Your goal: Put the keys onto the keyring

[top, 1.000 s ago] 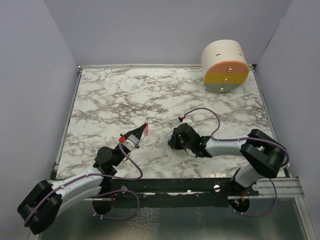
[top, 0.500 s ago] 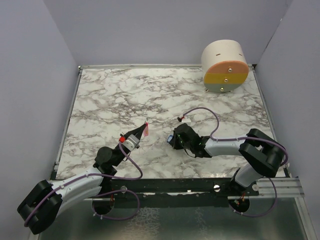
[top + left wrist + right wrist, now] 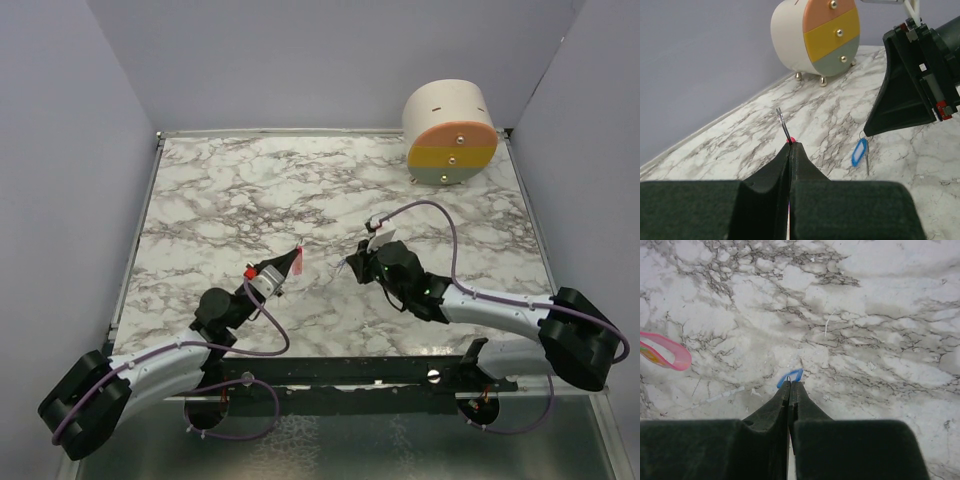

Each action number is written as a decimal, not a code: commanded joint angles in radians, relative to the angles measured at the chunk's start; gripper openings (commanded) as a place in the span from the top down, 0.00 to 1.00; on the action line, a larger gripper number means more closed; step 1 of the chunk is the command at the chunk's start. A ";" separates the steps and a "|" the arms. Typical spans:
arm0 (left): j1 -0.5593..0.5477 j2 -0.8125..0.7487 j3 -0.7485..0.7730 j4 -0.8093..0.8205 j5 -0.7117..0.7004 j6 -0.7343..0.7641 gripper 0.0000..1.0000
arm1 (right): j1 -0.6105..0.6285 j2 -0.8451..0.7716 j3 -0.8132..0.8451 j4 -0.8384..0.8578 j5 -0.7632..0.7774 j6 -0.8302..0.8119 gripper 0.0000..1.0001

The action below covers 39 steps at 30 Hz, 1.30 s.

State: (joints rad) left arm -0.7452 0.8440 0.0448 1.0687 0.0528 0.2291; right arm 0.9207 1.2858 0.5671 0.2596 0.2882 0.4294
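Top external view: the marble table (image 3: 200, 190) carries a round three-drawer chest (image 3: 450, 135) at its far right corner. Near the table's middle, the left gripper (image 3: 791, 146) is clamped on the keyring (image 3: 298, 257), its wire ring jutting out. Just beside it, the right gripper (image 3: 789, 385) pinches the blue-headed key (image 3: 859, 152).

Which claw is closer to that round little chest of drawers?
Right. The right gripper is in front and left of the drawer chest; the left gripper lies farther left.
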 commanded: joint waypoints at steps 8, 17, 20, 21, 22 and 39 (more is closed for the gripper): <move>0.004 0.004 0.063 0.025 0.178 -0.079 1.00 | -0.005 -0.167 -0.092 0.145 0.031 -0.179 0.99; 0.004 0.058 0.113 -0.002 0.301 -0.084 1.00 | -0.003 -0.225 -0.063 0.097 0.012 -0.202 0.99; 0.004 0.076 0.125 -0.009 0.318 -0.085 1.00 | -0.002 -0.246 -0.035 0.049 -0.002 -0.205 0.99; 0.004 0.080 0.129 -0.011 0.324 -0.085 1.00 | -0.001 -0.255 -0.030 0.038 -0.005 -0.201 0.99; 0.004 0.083 0.132 -0.013 0.327 -0.087 1.00 | 0.000 -0.265 -0.028 0.028 -0.009 -0.198 0.99; 0.002 0.162 0.148 -0.014 0.352 -0.046 1.00 | 0.000 -0.380 -0.011 -0.039 -0.137 -0.235 0.99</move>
State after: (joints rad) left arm -0.7452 0.9974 0.1570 1.0443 0.3744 0.1734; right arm 0.9207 0.9051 0.5213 0.2478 0.2039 0.2146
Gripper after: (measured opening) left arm 0.009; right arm 0.011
